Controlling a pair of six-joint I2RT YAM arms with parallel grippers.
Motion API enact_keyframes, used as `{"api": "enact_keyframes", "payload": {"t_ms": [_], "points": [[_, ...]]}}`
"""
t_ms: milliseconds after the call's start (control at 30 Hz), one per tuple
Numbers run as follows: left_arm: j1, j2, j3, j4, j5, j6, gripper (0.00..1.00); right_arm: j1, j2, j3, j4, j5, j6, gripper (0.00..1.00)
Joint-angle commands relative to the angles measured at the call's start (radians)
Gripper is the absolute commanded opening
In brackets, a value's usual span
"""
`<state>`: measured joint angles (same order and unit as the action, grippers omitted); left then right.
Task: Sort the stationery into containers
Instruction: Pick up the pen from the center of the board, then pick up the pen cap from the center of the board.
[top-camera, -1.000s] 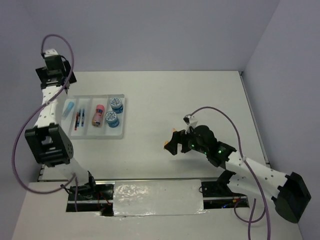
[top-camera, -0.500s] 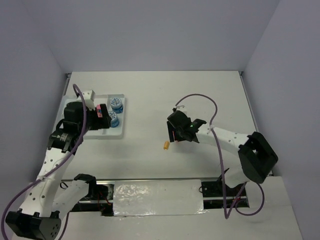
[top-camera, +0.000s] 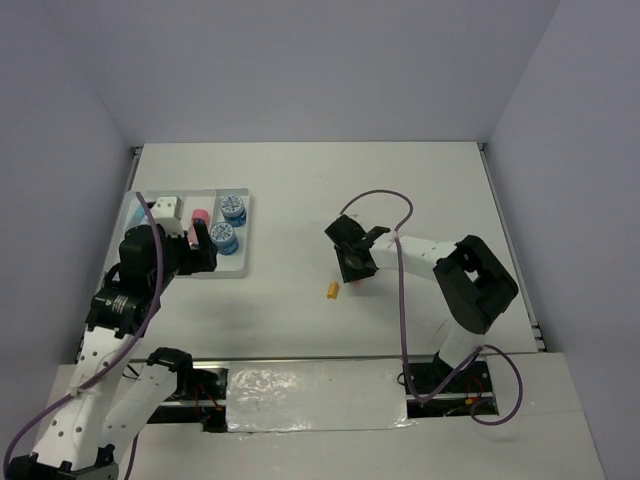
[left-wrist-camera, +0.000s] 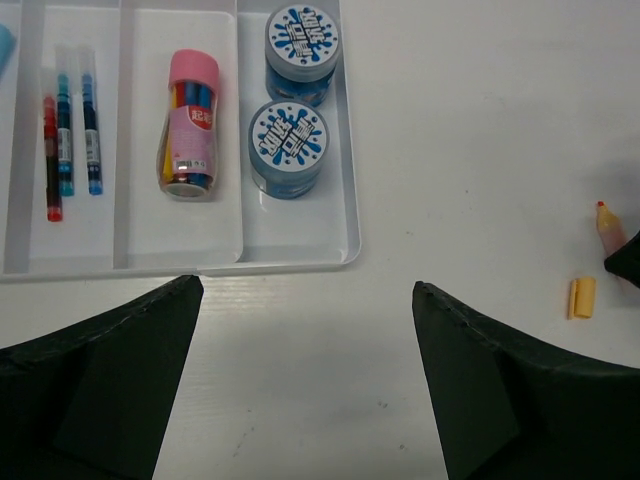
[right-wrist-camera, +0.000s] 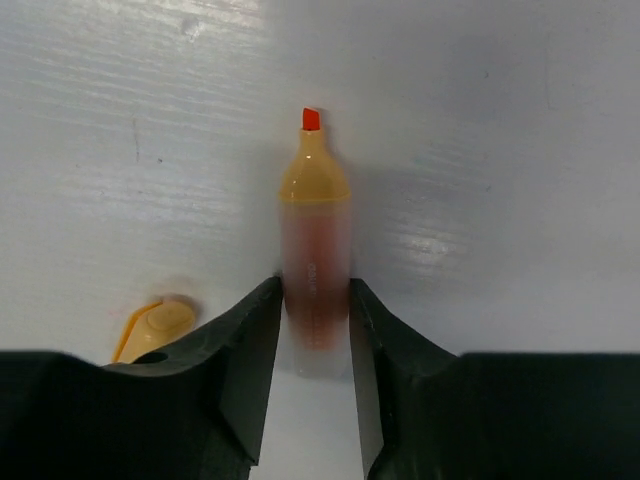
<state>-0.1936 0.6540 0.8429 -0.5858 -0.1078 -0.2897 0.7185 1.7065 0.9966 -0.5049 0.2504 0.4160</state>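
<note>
From above, we see the tray (top-camera: 244, 266) at the table's (top-camera: 420, 190) left, holding two lidded jars in its rightmost compartment and a pink cylinder (top-camera: 199, 216) in the next one. The left gripper (top-camera: 200, 245) hangs over the tray's near part, and from here we cannot tell how its jaws stand. The right gripper (top-camera: 350, 272) is low over mid-table, well apart from the tray, with an orange cap (top-camera: 333, 291) on the table just beside it. From the left wrist, we see that gripper's fingers (left-wrist-camera: 100, 390) spread wide with nothing between them, above bare table in front of the tray. Blue and red pens (left-wrist-camera: 65, 130) lie in the compartment left of the cylinder. At the far right edge a highlighter (left-wrist-camera: 608, 228) shows its red tip, with the cap just beside it. From the right wrist, we see both fingers (right-wrist-camera: 245, 350) pressed against the highlighter's clear body, so the jaws are clamped on it. It lies flat on the table, its orange tip pointing away from the camera. The cap sits just beside the left finger.
</note>
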Motion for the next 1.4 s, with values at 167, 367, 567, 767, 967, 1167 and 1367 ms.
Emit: {"api": "enact_keyframes", "payload": {"t_ms": [167,367,567,767,967,1167,1367], "points": [[-0.006,0.079,-0.004,0.04,0.017,-0.006,0.99,-0.002,-0.011,-0.074,0.071,-0.108,0.018,0.0],[-0.175,0.309,0.114,0.07,-0.018,-0.184,0.99,-0.016,-0.336,-0.164,0.034,-0.031,0.079,0.0],[-0.558,0.688,0.293,0.158,-0.261,-0.35,0.98,-0.094,-0.66,-0.179,-0.192,0.087,0.122,0.0],[-0.757,1.112,0.539,0.104,-0.349,-0.43,0.94,-0.148,-0.84,-0.188,-0.268,0.075,0.081,0.0],[-0.793,1.22,0.523,0.153,-0.305,-0.488,0.86,-0.149,-0.906,-0.205,-0.264,0.02,0.063,0.0],[-0.8,1.259,0.502,0.211,-0.239,-0.48,0.81,-0.146,-0.924,-0.211,-0.251,0.001,0.049,0.0],[-0.8,1.279,0.498,0.199,-0.216,-0.486,0.75,-0.146,-0.932,-0.219,-0.244,-0.007,0.046,0.0]]}}
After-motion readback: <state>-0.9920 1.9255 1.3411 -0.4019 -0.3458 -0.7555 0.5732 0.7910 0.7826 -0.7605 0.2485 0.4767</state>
